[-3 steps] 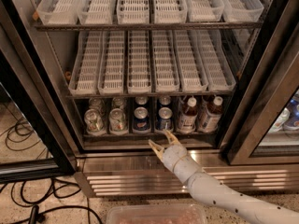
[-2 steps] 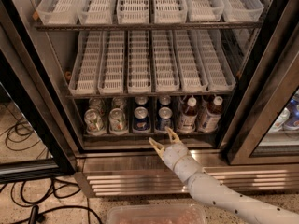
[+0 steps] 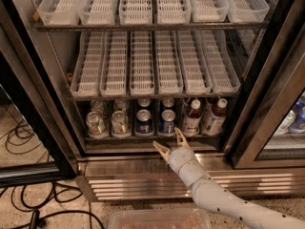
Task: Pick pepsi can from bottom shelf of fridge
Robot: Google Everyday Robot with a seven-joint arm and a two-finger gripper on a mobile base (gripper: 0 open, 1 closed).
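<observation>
The fridge stands open with black-framed doors. Its bottom shelf holds two green-and-silver cans at left, dark-blue pepsi cans in the middle and two white-capped bottles at right. One front pepsi can stands beside another pepsi can, with more behind them. My gripper is open, its two fingers spread, just in front of and below the shelf lip, under the right front pepsi can. It holds nothing.
Two upper shelves carry white slotted trays. A ribbed stainless base panel runs below. Black cables lie on the floor at left. A clear bin sits at the bottom edge. The right glass door stands close by.
</observation>
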